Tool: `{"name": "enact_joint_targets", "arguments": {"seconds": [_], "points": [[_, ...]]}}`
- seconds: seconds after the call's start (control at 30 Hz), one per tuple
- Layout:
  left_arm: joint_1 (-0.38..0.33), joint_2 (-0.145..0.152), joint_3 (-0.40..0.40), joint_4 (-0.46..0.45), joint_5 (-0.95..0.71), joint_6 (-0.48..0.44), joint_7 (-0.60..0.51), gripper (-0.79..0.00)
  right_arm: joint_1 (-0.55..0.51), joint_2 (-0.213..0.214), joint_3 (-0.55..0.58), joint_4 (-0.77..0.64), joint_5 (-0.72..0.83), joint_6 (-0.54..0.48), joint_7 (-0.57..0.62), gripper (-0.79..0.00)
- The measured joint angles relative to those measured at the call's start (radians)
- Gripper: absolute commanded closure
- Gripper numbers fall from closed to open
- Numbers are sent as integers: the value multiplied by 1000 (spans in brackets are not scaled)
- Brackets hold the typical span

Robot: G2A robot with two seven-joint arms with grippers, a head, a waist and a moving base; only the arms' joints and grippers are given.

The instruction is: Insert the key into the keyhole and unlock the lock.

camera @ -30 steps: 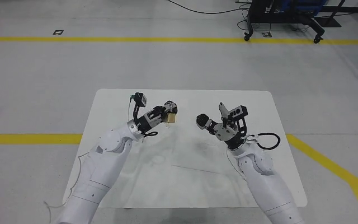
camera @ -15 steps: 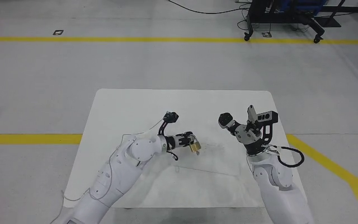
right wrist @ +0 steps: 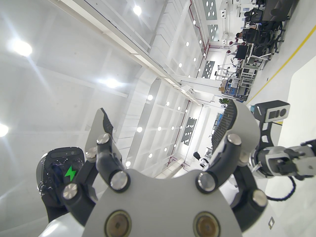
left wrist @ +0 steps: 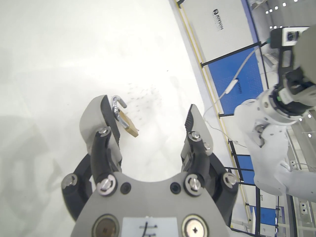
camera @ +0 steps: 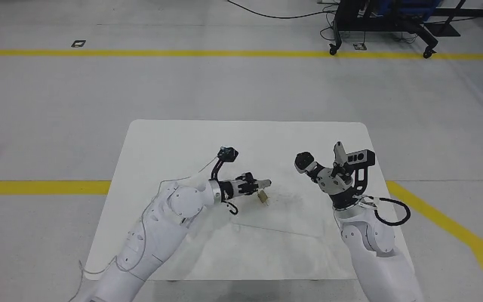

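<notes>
- Padlock (camera: pixel 263 197) (left wrist: pixel 128 127), small, brass body with silver shackle, lies on the white rounded-corner table (camera: pixel 151 151) (left wrist: pixel 61 50), roughly mid-table.
- Shackle: from the left wrist view its hooked end looks free of the body; the top view is too small to confirm.
- Left gripper (camera: pixel 261 184) (left wrist: pixel 149 107) is low over the table, just on the far side of the padlock.
- Its jaws are spread wide and grip nothing.
- One black ribbed finger pad (left wrist: pixel 109 114) sits right beside the shackle. Can't tell whether it touches.
- The brass body pokes out into the gap between the fingers, close to that pad and well apart from the other finger.
- Right gripper (camera: pixel 304 161) (right wrist: pixel 167 108) is right of mid-table, raised off the surface and well apart from the padlock.
- From the right wrist view it tilts up toward the ceiling lights, jaws wide apart and nothing between them.
- Table surface has a patch of small dark specks (left wrist: pixel 143 94) just beyond the padlock.
- Floor: a yellow line (camera: pixel 226 53) runs across on the far side, and another (camera: pixel 45 186) runs out from behind the table to the left.
- A black wheeled cart (camera: pixel 385 23) stands far right.
- Blue-and-white partition panels (left wrist: pixel 222 25) stand beyond the table edge in the left wrist view.
</notes>
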Motion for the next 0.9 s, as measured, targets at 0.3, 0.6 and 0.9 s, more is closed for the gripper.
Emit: {"name": "enact_joint_targets", "arguments": {"seconds": [0.3, 0.6, 0.9], "points": [[99, 31, -170, -126, 86, -308, 308, -785, 5, 2, 93, -15, -20, -81, -93, -785], [189, 51, -345, -162, -112, -395, 460, -785, -21, 4, 185, -55, -18, -122, -179, -785], [203, 53, -355, -170, -77, -375, 466, -785, -24, 8, 184, -54, -84, -105, -193, -785]]}}
